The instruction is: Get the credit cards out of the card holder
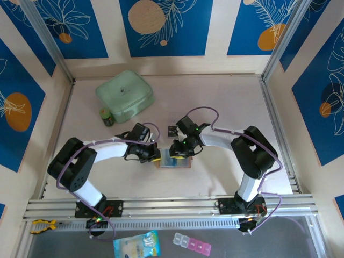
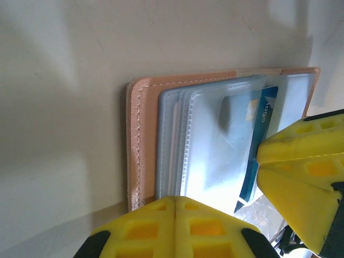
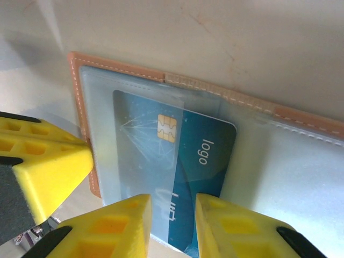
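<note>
Step in hand: drawing the card [image 3: 183, 156] out of its clear sleeve [image 3: 105, 102].

1. Position. The holder [image 1: 183, 165] lies open and flat on the worktop [image 1: 226, 107], at 6 o'clock from the worktop's centre, between the two grippers. One card sits in the top sleeve, chip face up, its logo end well out of the sleeve mouth.
2. Left gripper [image 2: 176, 215]: fingers nearly closed, most likely with something thin between them, tip resting at the holder's edge, at 9 o'clock of the holder in the top view. It appears to pin the holder; whether it presses firmly cannot be told.
3. Right gripper [image 3: 173, 215]: jaws partly open, one finger on each side of the card's lower edge, with no hold on the card.
4. Procedure. Lower the right fingers until one pad bears on the card face only, not on the sleeve. Drag toward 3 o'clock in the right wrist view, parallel to the worktop.
5. Caution. If the sleeve moves with the card, the holder may lift; keep the left gripper pressing down.
</note>
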Controlling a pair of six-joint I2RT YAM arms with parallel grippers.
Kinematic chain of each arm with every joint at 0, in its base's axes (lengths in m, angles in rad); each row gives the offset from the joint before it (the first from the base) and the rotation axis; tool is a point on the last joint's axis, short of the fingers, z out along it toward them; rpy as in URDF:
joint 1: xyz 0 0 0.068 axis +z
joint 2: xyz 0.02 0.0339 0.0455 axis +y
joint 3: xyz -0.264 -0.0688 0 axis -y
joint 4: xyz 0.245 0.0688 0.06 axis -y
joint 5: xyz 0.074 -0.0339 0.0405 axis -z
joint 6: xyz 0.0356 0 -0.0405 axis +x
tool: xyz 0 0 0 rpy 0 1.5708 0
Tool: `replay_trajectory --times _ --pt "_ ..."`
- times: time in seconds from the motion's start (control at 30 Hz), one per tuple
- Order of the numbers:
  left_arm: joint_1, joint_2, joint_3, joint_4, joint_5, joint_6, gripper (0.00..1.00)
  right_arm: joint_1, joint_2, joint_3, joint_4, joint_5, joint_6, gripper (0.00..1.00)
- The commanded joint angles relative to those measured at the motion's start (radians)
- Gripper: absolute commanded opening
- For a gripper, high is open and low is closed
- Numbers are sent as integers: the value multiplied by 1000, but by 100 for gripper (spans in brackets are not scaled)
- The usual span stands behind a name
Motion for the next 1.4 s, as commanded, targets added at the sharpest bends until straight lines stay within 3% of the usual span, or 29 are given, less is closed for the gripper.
replay_trajectory --times 0.0,0.63,1.37 --pt "11 -33 28 -33 3 20 3 -6 -46 -11 -9 -8 -8 29" --pt "-60 37 100 -43 8 16 2 -44 -69 -73 38 -39 15 29" --pt "-66 89 91 -67 -8 13 0 -59 -22 -102 98 -83 20 29"
